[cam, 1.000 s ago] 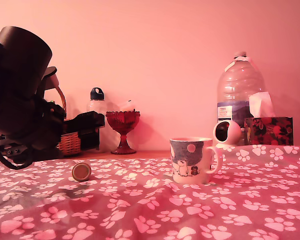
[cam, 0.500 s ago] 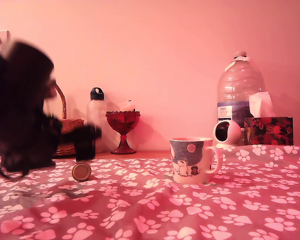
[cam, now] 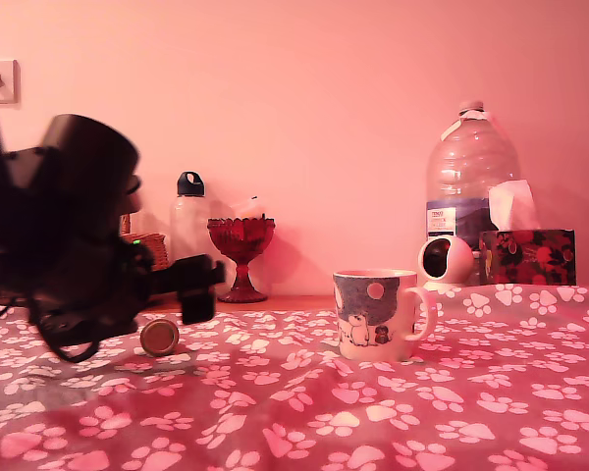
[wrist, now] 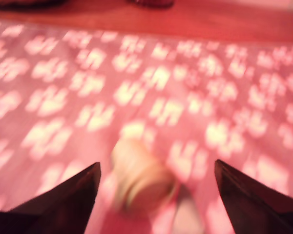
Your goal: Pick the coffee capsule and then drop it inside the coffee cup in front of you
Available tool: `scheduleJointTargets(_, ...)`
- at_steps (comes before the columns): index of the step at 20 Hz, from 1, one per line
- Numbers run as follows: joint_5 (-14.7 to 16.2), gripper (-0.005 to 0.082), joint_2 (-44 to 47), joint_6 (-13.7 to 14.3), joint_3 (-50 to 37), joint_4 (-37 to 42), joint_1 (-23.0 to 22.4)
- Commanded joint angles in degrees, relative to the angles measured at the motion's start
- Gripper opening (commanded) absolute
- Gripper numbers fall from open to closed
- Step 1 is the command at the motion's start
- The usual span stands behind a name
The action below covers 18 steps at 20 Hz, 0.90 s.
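Observation:
The coffee capsule (cam: 160, 337) lies on its side on the paw-print cloth at the exterior view's left, its round foil end facing the camera. In the wrist view the capsule (wrist: 139, 178) is a blurred tan shape between the two dark fingers (wrist: 63, 200). My gripper (cam: 198, 294) hangs just above and slightly right of the capsule in the exterior view, open, holding nothing. The coffee cup (cam: 381, 314) stands upright near the middle, white with a blue-grey dotted band and bear figures, handle to the exterior view's right.
A red glass goblet (cam: 241, 257), a bottle with a dark cap (cam: 188, 221) and a wicker basket (cam: 149, 247) stand behind the arm. A large water bottle (cam: 469, 186), a small white camera (cam: 446, 261) and a tissue box (cam: 526, 255) stand at the back right.
The arm has swung to the exterior view's right and forward, bringing the gripper from higher above the capsule to just over it. Capsule and cup have not moved.

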Motion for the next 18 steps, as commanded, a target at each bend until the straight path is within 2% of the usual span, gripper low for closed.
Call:
scheduleJointTargets(1,-0.3,0.0674,1.8,0.3,0.0,-0.1,0.6)
scheduleJointTargets(9,0.3,0.0674,2.1,0.4,0.5,-2.8,4.1)
scheduleJointTargets(12,2.1,0.0674,2.1,0.5,0.5,-2.8,4.2)
scheduleJointTargets(18,2.4,0.0651,2.1,0.9,0.5,-3.0,4.2)
